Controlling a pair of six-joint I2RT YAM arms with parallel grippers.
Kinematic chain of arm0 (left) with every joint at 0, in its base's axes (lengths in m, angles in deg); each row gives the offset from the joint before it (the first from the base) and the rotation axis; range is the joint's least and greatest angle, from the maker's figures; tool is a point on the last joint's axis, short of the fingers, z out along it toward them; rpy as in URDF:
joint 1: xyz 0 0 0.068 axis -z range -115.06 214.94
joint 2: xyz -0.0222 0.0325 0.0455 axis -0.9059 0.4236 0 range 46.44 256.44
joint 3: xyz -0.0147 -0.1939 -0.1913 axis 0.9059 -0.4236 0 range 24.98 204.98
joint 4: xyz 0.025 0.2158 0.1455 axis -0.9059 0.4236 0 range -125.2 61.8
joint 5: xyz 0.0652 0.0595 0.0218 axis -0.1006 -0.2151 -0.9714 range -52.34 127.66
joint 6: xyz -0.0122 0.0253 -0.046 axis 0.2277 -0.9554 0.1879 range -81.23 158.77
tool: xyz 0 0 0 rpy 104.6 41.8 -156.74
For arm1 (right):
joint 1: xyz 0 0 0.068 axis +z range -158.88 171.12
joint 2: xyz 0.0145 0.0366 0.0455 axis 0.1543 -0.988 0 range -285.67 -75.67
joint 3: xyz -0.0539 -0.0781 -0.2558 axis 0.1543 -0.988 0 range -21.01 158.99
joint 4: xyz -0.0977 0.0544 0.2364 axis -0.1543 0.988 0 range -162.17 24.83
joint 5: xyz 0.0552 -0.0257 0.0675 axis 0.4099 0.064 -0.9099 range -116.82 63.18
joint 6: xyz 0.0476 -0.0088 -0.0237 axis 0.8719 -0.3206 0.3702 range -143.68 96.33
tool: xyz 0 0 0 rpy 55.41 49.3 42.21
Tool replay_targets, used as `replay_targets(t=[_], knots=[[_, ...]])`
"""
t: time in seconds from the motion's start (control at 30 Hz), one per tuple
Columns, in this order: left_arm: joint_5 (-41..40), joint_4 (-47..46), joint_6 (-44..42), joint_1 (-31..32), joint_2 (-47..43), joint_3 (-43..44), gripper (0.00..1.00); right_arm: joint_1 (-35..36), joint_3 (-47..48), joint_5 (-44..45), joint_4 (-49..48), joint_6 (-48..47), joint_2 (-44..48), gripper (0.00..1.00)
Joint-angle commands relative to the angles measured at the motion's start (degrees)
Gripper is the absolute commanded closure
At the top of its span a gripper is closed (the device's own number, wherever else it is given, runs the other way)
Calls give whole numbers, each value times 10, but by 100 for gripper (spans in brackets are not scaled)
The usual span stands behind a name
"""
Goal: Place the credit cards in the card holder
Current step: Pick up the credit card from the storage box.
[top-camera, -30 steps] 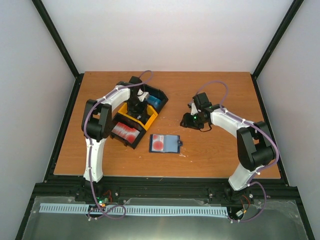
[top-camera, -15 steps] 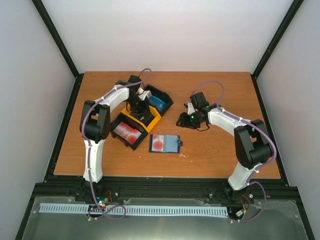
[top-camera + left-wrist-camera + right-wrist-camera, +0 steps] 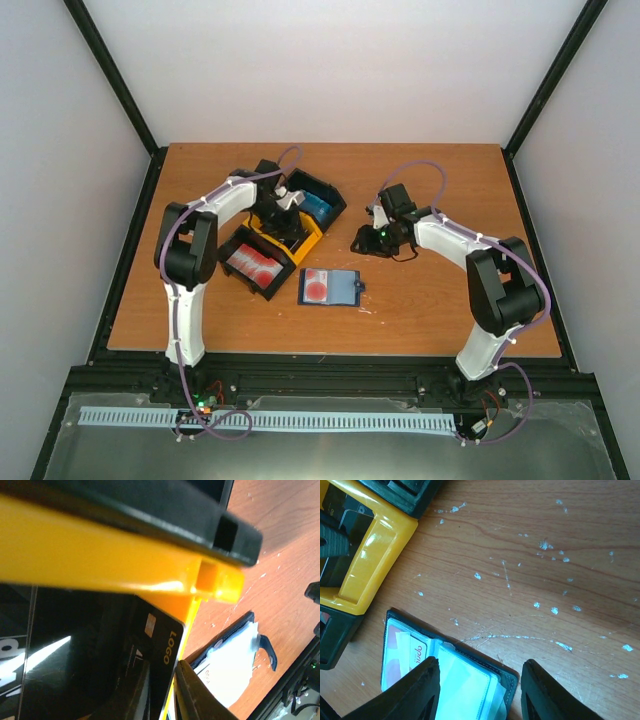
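Here the left tool [image 3: 288, 228] sits in the yellow middle section of the bin [image 3: 312, 231], beside a dark LOGO card [image 3: 150, 645]; its grip I cannot tell. The credit cards [image 3: 250, 264] lie one section nearer its base. The card holder [image 3: 328, 287] lies open on the bench [image 3: 430, 310], close under the right tool [image 3: 481, 666], which is spread and empty.

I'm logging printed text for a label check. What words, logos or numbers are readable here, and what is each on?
"LOGO", in gold letters, on the black card in the yellow bin section.
Red lettering on the credit card inside the card holder: too blurred to read.
No other text is legible in any view.
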Motion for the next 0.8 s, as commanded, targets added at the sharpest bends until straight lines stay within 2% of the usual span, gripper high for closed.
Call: replay_targets(t=[0.0, 0.2, 0.47, 0.77], knots=[[15, -3, 7, 1, -30, -13, 82, 4, 13, -1, -3, -7, -9, 55], [-20, -13, 0, 2, -34, -12, 81, 3, 14, -1, -2, -7, -12, 55], [-90, -14, -24, 7, -63, 3, 99, 4, 17, 4, -1, -2, -14, 55], [-155, -13, -39, 7, -104, 10, 99, 3, 25, 4, -1, 5, -5, 55]])
